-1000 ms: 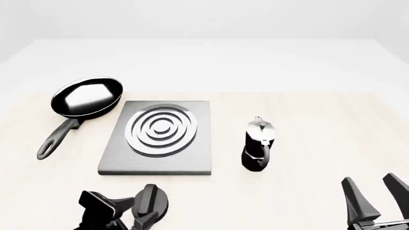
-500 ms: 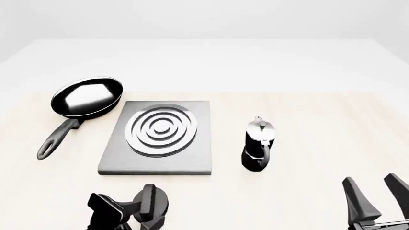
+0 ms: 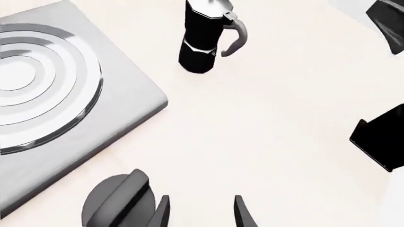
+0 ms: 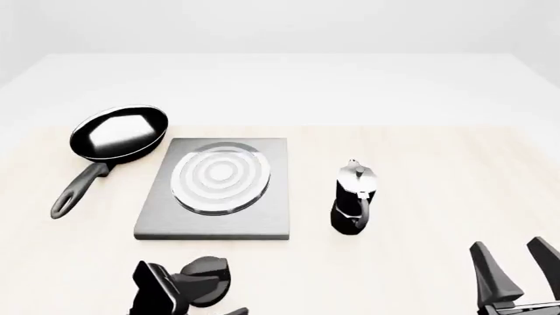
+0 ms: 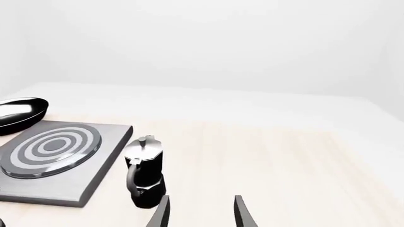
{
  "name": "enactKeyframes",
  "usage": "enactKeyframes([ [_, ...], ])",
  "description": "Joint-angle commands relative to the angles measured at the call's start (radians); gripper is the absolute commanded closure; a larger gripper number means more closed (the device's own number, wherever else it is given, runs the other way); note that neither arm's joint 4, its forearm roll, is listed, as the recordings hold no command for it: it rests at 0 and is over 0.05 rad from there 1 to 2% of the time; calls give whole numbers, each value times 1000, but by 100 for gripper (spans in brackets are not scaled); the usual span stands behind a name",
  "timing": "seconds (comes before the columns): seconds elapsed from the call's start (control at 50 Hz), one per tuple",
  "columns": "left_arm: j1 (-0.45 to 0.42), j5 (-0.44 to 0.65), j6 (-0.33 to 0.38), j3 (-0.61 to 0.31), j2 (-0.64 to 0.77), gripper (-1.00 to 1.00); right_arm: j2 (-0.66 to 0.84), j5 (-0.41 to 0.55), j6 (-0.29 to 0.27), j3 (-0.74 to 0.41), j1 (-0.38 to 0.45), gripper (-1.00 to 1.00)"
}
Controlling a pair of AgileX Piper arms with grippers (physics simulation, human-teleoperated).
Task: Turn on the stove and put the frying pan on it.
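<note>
The stove [image 4: 219, 190] is a grey slab at centre left, and its rings [image 4: 219, 178] look pale and bright. Its black round knob [image 4: 207, 281] lies in front of the slab, also seen as the knob [image 3: 118, 201] in the left wrist view. My left gripper [image 4: 188, 303] is open just beside the knob; nothing lies between its fingertips [image 3: 162, 213]. The frying pan [image 4: 118, 134] rests on the table left of the stove, handle [image 4: 77, 191] pointing toward me. My right gripper [image 4: 516, 275] stands open at the near right, holding nothing.
A black-and-silver moka pot [image 4: 355, 197] stands upright right of the stove, also seen as the moka pot [image 5: 145, 172] just ahead of the right gripper. The pale wooden table [image 4: 437, 170] runs to a white back edge.
The stove's rings have turned from dark-and-silver bands to a pale, bright disc. The knob's ridge has turned, and my left gripper has shifted right and drawn back off it.
</note>
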Motion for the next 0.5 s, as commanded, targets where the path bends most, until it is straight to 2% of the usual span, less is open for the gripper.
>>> enactKeyframes([
  [0.02,-52,178,4,-54,-175,-100,0,-1,4,-1,4,-100],
  [0.04,-49,203,13,-61,-200,-100,0,-1,5,0,5,-100],
  [0.06,-47,332,31,-104,-324,-100,0,-1,7,-3,3,-100],
  [0.08,-46,376,32,-120,-357,-100,0,-2,7,-3,3,-100],
  [0.16,-47,482,47,-165,-445,-100,0,-1,9,-5,6,-100],
  [0.2,-34,534,77,-186,-495,-100,0,-1,10,-6,8,-100],
  [0.22,10,628,116,-223,-578,-100,0,-2,11,-5,10,-100],
  [0.26,35,684,112,-248,-617,-100,0,-1,12,-8,11,-100],
  [0.28,42,699,133,-256,-629,-100,0,-1,12,-8,11,-100],
  [0.3,41,704,120,-259,-620,-100,0,-5,13,-5,10,-100],
  [0.5,137,837,170,-329,-726,-100,0,-2,15,-15,15,-100],
])
